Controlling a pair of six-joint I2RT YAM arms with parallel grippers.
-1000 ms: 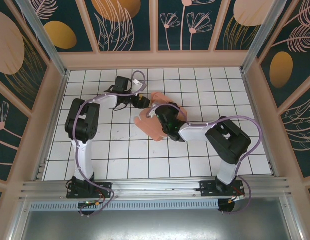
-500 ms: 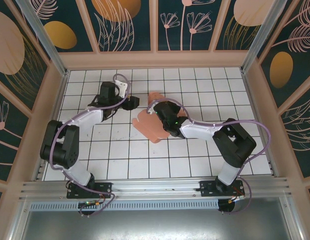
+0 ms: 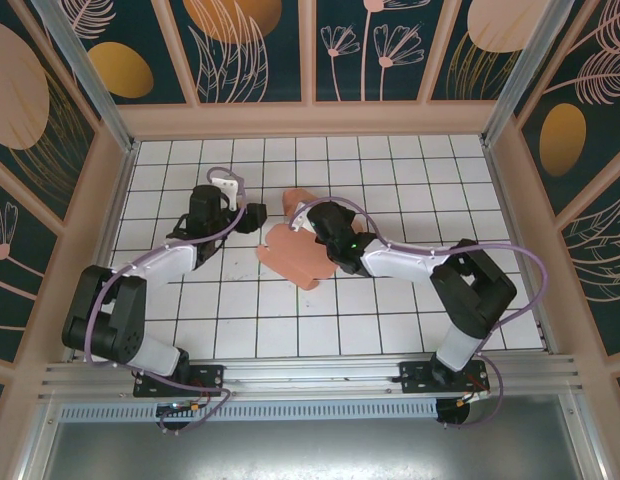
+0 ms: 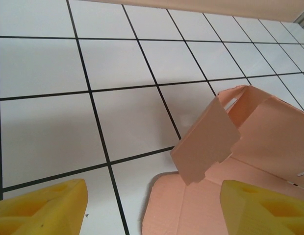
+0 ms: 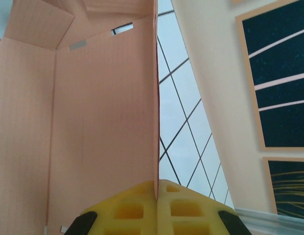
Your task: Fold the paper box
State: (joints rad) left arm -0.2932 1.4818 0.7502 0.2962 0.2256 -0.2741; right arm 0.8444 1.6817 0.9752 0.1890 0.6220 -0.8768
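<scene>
- Top external view: the salmon-pink, creased thin-card paper box [image 3: 293, 254] lies on the white tiled floor with black grid lines [image 3: 410, 165], near the middle. Its flat, rounded flaps spread toward the near left, and its far part is raised.
- The left gripper [image 3: 253, 216] sits just to the left of the box, apart from it. The right gripper [image 3: 325, 228] is at the box's raised far-right part. From above, neither jaw gap can be read.
- Left wrist view: the left gripper [image 4: 153, 196] has its jaws wide apart and empty. Its yellow fingers [image 4: 44, 208] flank a standing tabbed flap of the box [image 4: 206, 142], without touching it.
- Right wrist view: the right gripper [image 5: 157, 188] has its yellow pads [image 5: 184, 205] pressed together on the edge of an upright card wall [image 5: 103, 127]. Beyond it stand dark blue panels in pale frames [image 5: 282, 73].
</scene>
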